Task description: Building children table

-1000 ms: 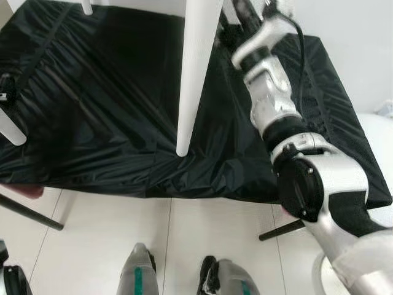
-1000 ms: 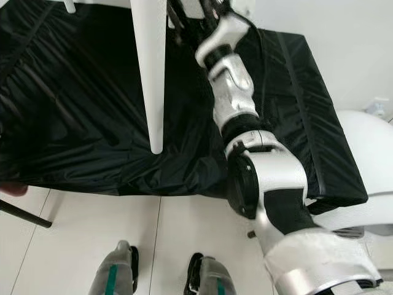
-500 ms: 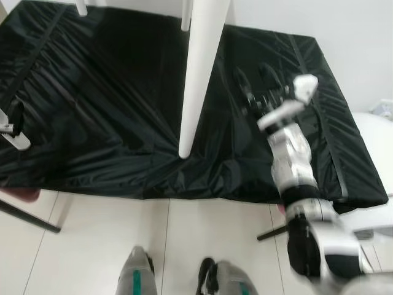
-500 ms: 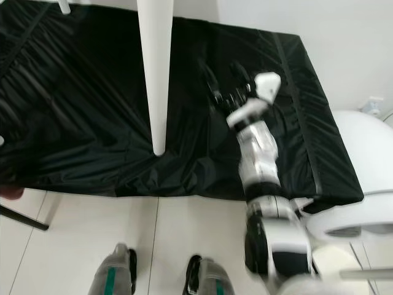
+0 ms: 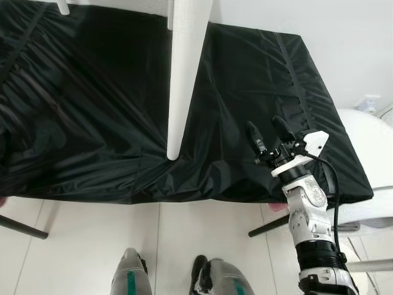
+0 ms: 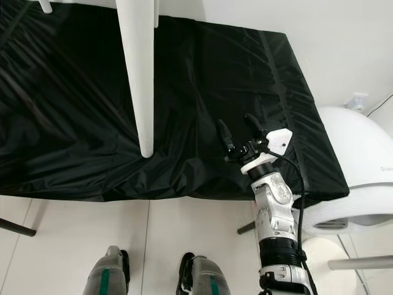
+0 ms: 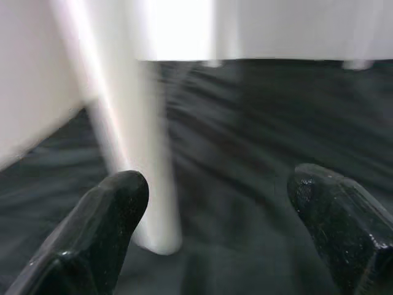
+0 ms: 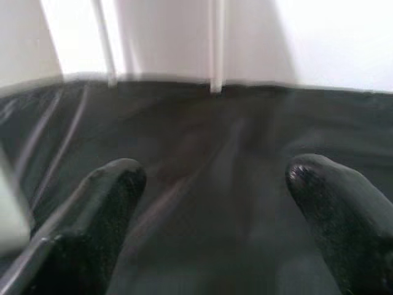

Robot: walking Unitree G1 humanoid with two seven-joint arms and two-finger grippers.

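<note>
The white table leg stood foot-down on the black cover; the right gripper hovered empty near the cover's front edge, fingers spread, well apart from the leg. The left gripper was likewise spread and empty, near a leg. Judged risk: the slack, wrinkled cover could let the foot slip if nudged.

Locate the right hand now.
In the eye views, the right hand is open over the black cover's front right edge, right of the white table leg.
</note>
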